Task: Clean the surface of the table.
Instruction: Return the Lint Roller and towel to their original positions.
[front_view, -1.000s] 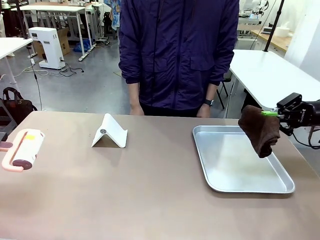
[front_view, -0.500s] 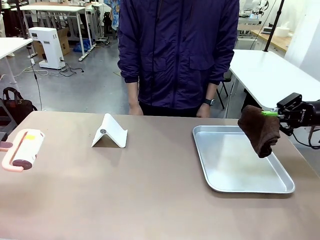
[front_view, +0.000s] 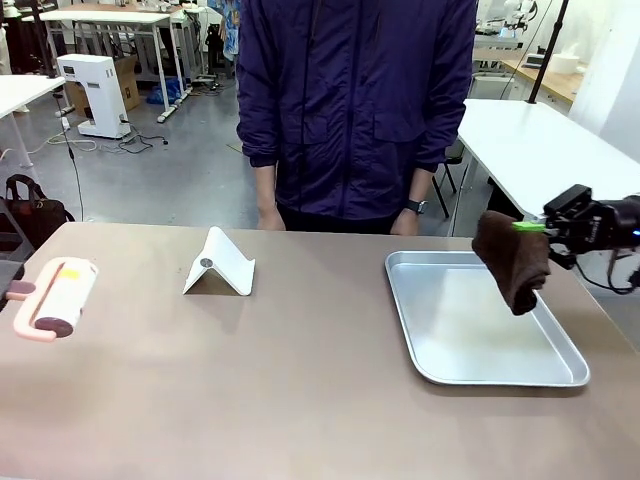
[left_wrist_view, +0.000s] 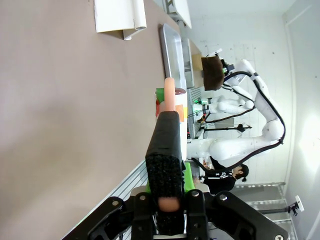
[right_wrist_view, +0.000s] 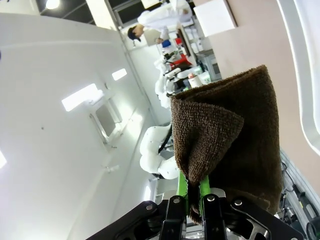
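The wide taupe-brown table (front_view: 300, 380) runs across the front view. At its far left a lint roller (front_view: 55, 298) with a pink handle hovers over the top. My left gripper (left_wrist_view: 167, 132) is shut on that handle, which runs up between the black fingers in the left wrist view. On the right my right gripper (front_view: 535, 228) is shut on a dark brown cloth (front_view: 512, 258), which hangs above the right part of a silver tray (front_view: 480, 345). In the right wrist view the cloth (right_wrist_view: 235, 140) is pinched between the green pads (right_wrist_view: 182, 189).
A white folded stand (front_view: 220, 265) sits on the table left of centre. A person in a dark blue jacket (front_view: 355, 100) stands at the far edge with hands down. The front and middle of the table are bare.
The lint roller has moved a little right over the table with my left gripper. My right gripper and the cloth have shifted slightly left.
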